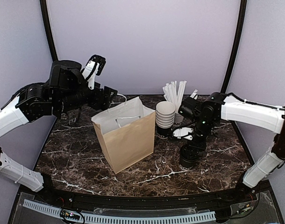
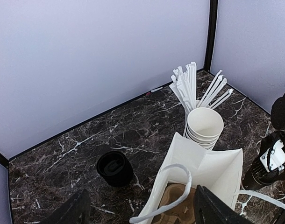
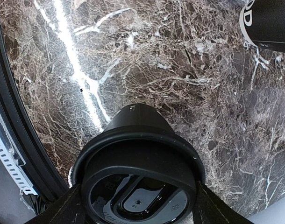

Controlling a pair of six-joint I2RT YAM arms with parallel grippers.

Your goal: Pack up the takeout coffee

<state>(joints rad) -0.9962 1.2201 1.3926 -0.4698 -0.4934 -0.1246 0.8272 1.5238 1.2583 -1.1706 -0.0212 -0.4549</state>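
The right gripper [image 3: 137, 193] is closing around the takeout coffee [image 1: 188, 157] at its lid, low and right of the middle. The left gripper [image 2: 141, 196] is hanging wide open above the paper bag [image 1: 126, 140].

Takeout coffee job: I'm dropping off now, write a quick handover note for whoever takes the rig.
Left gripper: open, empty, by the mouth of the open paper bag.
Right gripper: fingers either side of the lidded coffee cup; grip unclear.
The cup stands on the table, right of the bag. A second black cup stands beyond the bag.
Done: approach only. Left: grip, lift, lower the cup upright into the bag.
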